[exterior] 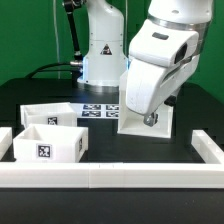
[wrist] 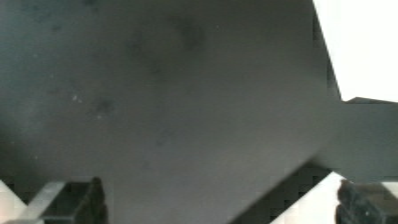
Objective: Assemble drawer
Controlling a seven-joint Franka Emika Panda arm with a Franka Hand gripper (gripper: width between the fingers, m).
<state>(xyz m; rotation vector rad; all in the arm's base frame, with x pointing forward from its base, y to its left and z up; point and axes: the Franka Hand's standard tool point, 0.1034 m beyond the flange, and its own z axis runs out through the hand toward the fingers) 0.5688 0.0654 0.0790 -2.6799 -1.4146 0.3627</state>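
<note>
My gripper (wrist: 214, 200) is wide open and holds nothing. It hangs at the case (exterior: 165, 124), on the exterior view's right. Front tray (exterior: 48, 146) and back tray (exterior: 45, 115) wait on the left. Step, I think: grasping the case. Next: lower, then close on a wall.

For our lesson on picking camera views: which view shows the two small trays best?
The exterior view: the front tray and the rear tray both show there with their tags, at that view's left. The wrist view shows neither, only the dark table, a white part and the fingertips of the open gripper.
</note>
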